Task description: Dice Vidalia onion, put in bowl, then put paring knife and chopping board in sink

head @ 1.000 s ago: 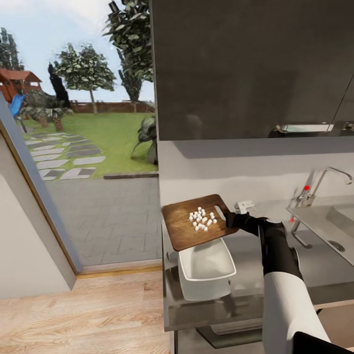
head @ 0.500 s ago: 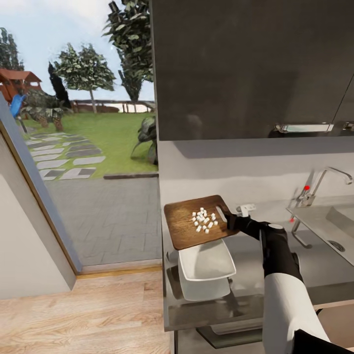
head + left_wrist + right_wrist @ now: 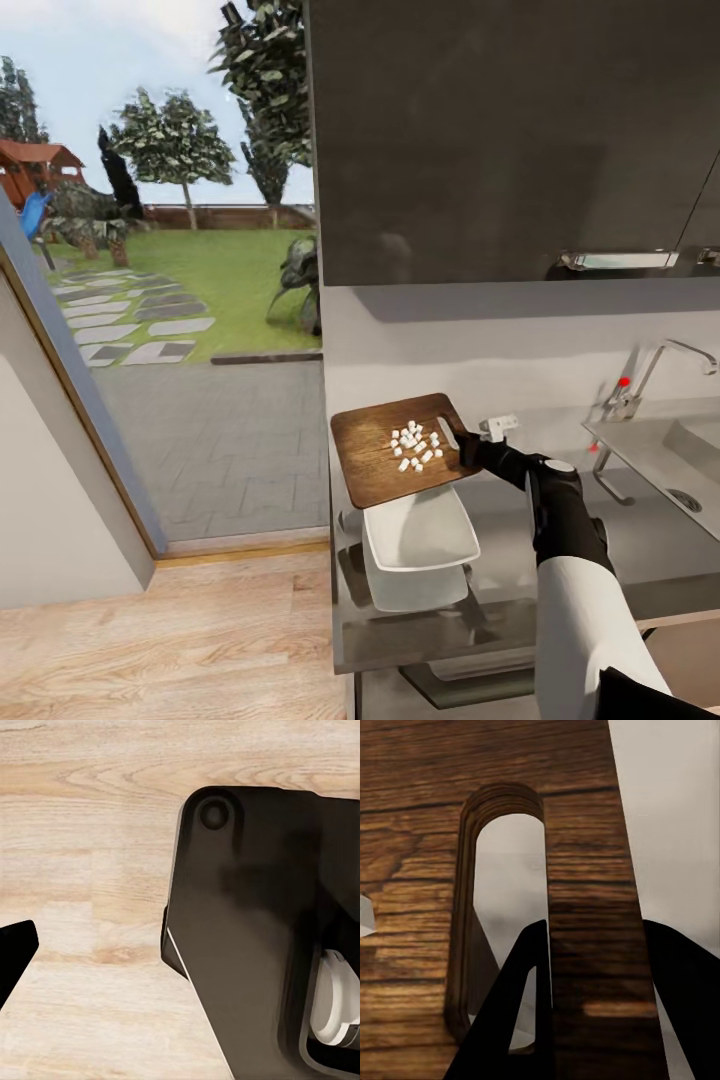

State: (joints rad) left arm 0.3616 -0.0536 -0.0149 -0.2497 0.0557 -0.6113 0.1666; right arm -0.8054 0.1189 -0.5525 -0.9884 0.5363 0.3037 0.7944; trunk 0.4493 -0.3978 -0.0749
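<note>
My right gripper (image 3: 468, 446) is shut on the handle end of the dark brown chopping board (image 3: 380, 462) and holds it in the air, slightly tilted, over the far part of the white square bowl (image 3: 425, 538). The Vidalia onion lies as several small white dice (image 3: 417, 447) on the board near the handle slot. In the right wrist view the board (image 3: 427, 817) is clamped at its slot between my black fingers (image 3: 506, 1020). The sink (image 3: 668, 462) is at the far right. The paring knife is out of view. My left gripper's fingertip (image 3: 13, 949) hangs over the wooden floor.
The bowl stands on the glossy grey countertop (image 3: 500, 610) near its left end. A chrome tap (image 3: 652, 378) with a red knob rises behind the sink. Dark wall cabinets (image 3: 520, 140) hang overhead. Left of the counter a glass door opens onto a garden.
The board has shifted slightly in my right gripper's hold and the forearm has dropped a little. The onion dice have slid a touch toward the handle. The bowl has not moved.
</note>
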